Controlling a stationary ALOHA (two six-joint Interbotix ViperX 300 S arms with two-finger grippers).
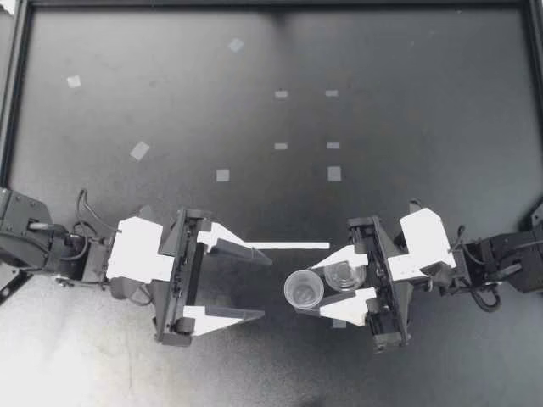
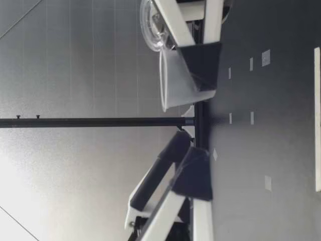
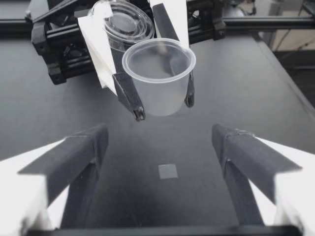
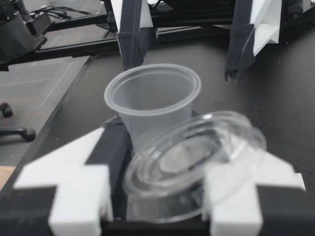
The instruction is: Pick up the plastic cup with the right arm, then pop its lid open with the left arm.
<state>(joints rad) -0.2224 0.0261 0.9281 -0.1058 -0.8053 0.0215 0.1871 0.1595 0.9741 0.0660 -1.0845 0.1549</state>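
My left gripper point(image 1: 254, 284) hovers well above the black table point(image 1: 382, 102), open wide, with nothing between its fingers. Facing it, my right gripper point(image 1: 316, 291) is shut on a clear plastic cup point(image 1: 304, 288), held upright off the table. A clear round lid point(image 1: 344, 274) sits tilted between the same fingers, behind the cup. The left wrist view shows the cup point(image 3: 158, 76) and the lid point(image 3: 123, 22) just ahead of the open left gripper point(image 3: 160, 142). In the right wrist view, the cup point(image 4: 152, 105) stands at the fingertips and the lid point(image 4: 194, 157) lies nearer the wrist. In the low view the cup point(image 2: 175, 83) hangs above the table.
A thin white strip point(image 1: 288, 246) lies flat on the table between the two grippers, beside the left gripper's far finger. Several small tape squares point(image 1: 334, 173) dot the surface farther back. A black frame rail point(image 1: 271, 3) borders the far edge.
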